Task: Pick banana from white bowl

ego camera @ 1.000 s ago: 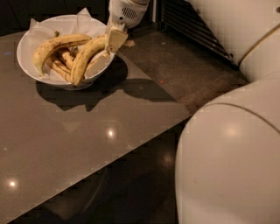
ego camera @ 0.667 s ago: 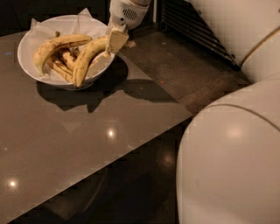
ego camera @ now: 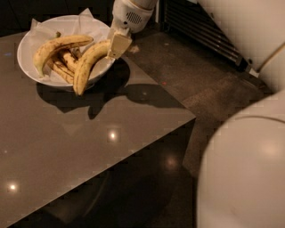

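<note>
banana (ego camera: 89, 62) – gripped at upper end, hanging below-left of gripper (ego camera: 118, 44), lower tip over rim of white bowl (ego camera: 26, 49) | gripper – clamped on banana end, bowl just left of it | advice – raise straight up, slowly, clear of paper lining (ego camera: 87, 15) and streaked banana (ego camera: 58, 45); guard against swing or slip

Glossy white rounded arm shells (ego camera: 249, 178), white wrist (ego camera: 131, 11) with small grille (ego camera: 130, 18), cream claw (ego camera: 116, 50) at rim of the white bowl (ego camera: 21, 55)
</note>
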Controlling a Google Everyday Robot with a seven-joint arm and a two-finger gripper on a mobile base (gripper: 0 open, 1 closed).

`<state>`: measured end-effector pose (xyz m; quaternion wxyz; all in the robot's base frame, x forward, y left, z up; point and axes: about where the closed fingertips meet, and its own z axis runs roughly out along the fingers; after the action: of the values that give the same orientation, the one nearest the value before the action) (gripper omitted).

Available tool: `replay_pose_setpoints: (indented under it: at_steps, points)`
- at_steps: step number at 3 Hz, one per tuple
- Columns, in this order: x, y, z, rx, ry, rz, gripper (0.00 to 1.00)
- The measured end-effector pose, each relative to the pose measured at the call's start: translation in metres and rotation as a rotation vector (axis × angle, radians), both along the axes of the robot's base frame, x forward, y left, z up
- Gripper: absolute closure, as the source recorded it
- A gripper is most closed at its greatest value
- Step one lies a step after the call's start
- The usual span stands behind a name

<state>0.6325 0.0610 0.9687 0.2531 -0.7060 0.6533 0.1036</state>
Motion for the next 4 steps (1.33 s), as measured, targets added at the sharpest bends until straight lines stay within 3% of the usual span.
replay_pose_setpoints:
  at_steps: [1,2,3,4]
  points:
    - [-0.042,-0.018,0.015,0.097,-0.018,-0.068,1.0]
    - [-0.054,-0.025,-0.011,0.07,0.02,-0.077,1.0]
    - [-0.057,-0.024,-0.004,0.066,0.016,-0.083,1.0]
    - [-0.076,-0.034,0.002,0.077,0.016,-0.143,1.0]
